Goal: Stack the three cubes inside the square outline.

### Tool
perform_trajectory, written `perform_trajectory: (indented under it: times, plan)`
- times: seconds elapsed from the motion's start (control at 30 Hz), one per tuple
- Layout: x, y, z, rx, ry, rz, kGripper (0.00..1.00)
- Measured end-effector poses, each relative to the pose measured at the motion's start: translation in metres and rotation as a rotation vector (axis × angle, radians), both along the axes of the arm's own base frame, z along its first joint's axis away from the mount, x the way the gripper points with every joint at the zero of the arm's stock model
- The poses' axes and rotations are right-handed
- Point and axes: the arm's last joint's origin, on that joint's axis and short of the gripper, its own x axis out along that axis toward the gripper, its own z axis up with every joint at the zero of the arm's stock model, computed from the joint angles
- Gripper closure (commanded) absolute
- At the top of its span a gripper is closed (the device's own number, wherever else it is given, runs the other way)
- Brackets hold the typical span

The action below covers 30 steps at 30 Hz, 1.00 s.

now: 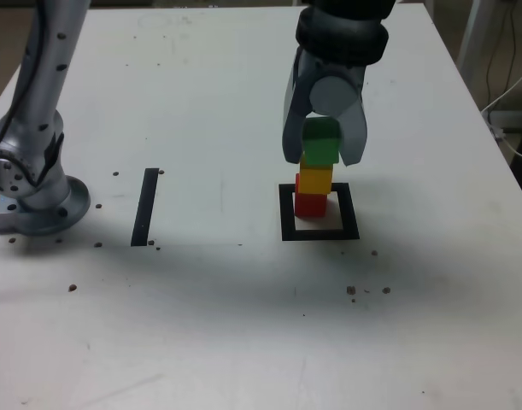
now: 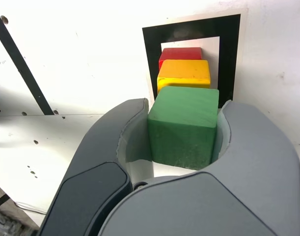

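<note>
white tabletop fills the exterior view, speckled with small dark crumbs. at the far left of that view stands the silver arm base, its column rising out of the upper left corner. just right of it lies a thin black strip, its long axis running near to far across the table. right of centre lies the square outline, a thick black border around a white middle, its sides roughly parallel to the table edges. inside it stands the red cube, set toward the outline's left and far side. on the red cube sits the yellow cube, and above that the green cube, so the column's long axis is upright, leaning slightly to the right as it rises. the gripper comes down from the upper centre, its grey jaws pinching the green cube from either side. whether the green cube rests fully on the yellow one cannot be told. the wrist view shows the green cube clamped between both jaws, with the yellow cube, red cube and outline beyond it.
</note>
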Motion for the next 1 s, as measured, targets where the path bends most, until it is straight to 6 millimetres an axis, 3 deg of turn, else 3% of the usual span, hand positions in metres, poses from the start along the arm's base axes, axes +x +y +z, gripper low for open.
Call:
perform_trajectory:
  times: [0.17,0.4,0.5,1.0]
  plan:
    - [0.000,0.000,-0.002,-0.001,0.009,-0.002,0.69]
    - [-0.003,0.001,-0.011,-0.005,0.043,-0.001,0.19]
    - [-0.003,0.002,-0.014,-0.007,0.055,0.002,0.08]
    - [-0.007,0.004,-0.011,0.016,0.048,-0.005,0.01]
